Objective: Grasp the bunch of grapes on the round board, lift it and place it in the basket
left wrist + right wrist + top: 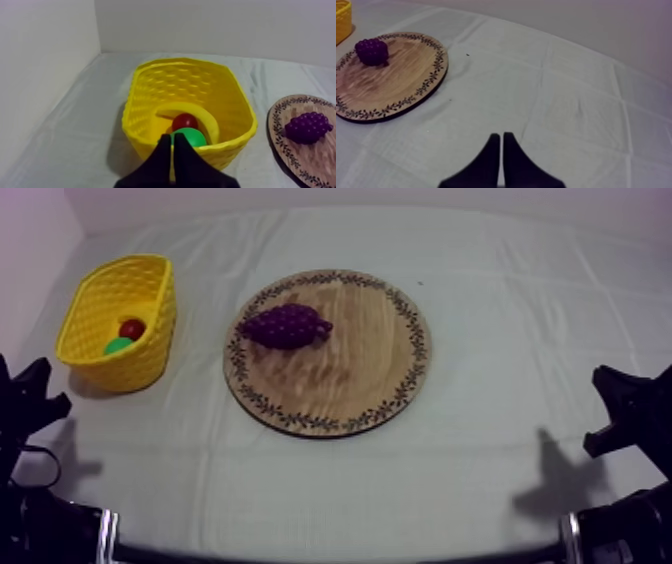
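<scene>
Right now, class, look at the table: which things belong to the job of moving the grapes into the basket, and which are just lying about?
Job in hand:
bunch of grapes, lying on the board
wooden board
yellow basket, to the left of the board

Just lying about:
small red fruit, in the basket
green fruit, in the basket
banana, in the basket

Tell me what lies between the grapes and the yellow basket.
In the top view, only the wooden board with its patterned rim and a bare strip of cloth lie between the bunch of grapes and the yellow basket.
</scene>
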